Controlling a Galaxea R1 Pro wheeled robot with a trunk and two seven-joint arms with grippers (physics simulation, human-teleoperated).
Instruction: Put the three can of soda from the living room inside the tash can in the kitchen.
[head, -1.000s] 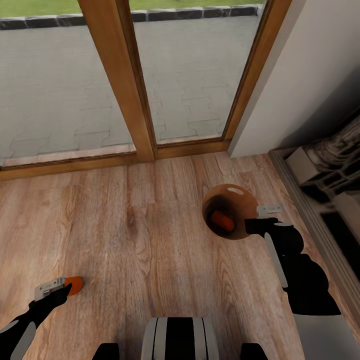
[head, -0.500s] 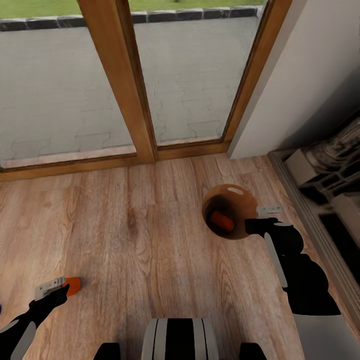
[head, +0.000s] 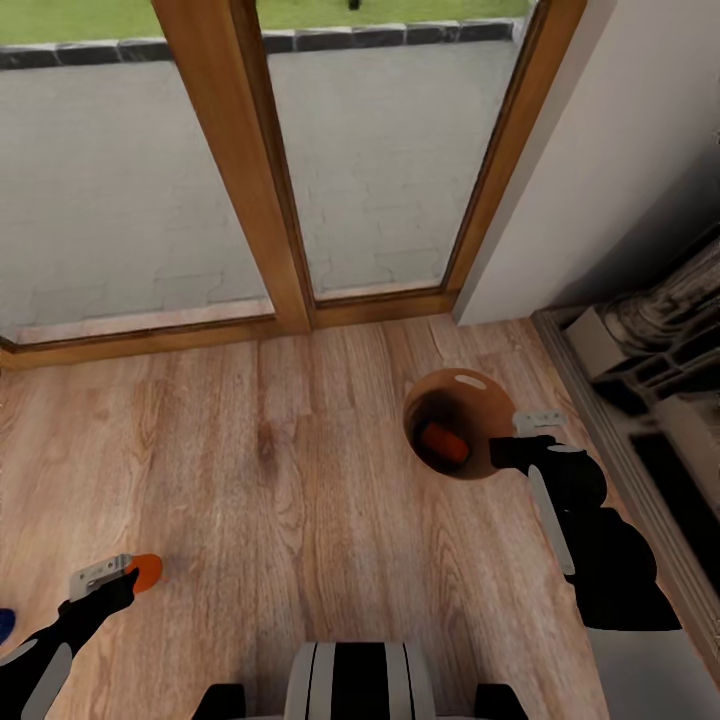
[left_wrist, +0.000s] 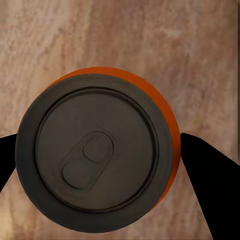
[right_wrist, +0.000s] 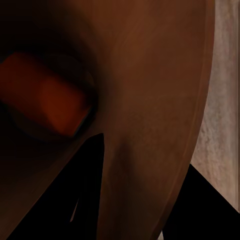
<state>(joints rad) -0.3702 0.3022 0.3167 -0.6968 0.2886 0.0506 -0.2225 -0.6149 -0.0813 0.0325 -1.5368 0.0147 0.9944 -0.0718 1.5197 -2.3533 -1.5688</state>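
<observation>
The left tool was closed on an orange can, a finger at each side of it above bare plank floor. A blue can lay just outside that arm, at the frame's edge. The right tool pinched the bin by its rim, one finger inside the brown wall. A second orange can lay at the bin's bottom. Glass doors stood ahead, open floor between the tools.

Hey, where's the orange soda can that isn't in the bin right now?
In the head view, the orange can is low on the left over the wood floor, between the left gripper's fingers; the left wrist view shows its top.
</observation>
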